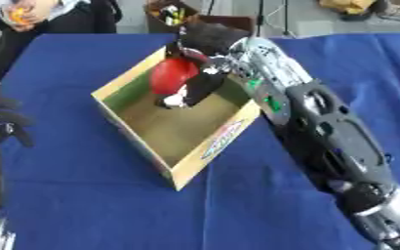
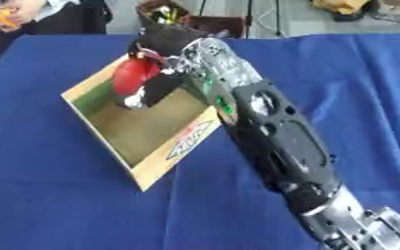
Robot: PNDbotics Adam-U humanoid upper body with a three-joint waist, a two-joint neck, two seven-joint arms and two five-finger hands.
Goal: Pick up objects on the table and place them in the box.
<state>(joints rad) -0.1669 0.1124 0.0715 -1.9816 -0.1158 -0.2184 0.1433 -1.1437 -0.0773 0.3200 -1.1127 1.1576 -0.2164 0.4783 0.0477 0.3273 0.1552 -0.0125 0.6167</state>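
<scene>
R hand (image 1: 205, 73) is over the far end of the box (image 1: 223, 138), reaching in from the right across its right wall. The fingers (image 1: 196, 90) are curled round a red object (image 1: 171, 75), smooth and rounded, prob a ball or a plastic fruit; can't tell which. It sits inside the box opening at the far corner. Whether it rests on the box floor or hangs just above it: can't tell, the hand hides its underside. Something small and pale shows below the red object near the fingertips; can't make it out.

Handling, as a judgement: looks light and rigid w/ a glossy skin, so likely slippery. A wrap round the widest part suits it better than a tip pinch, and that's roughly the hold seen. Low drop risk since the box is already under it.

The box is open-top cardboard w/ a printed near-right wall, set askew on the blue tabletop (image 1: 84, 195).

L hand (image 1: 0, 124) is idle at the left edge, well apart from the box, fingers relaxed and holding nothing. No other loose objects show on the tabletop.
</scene>
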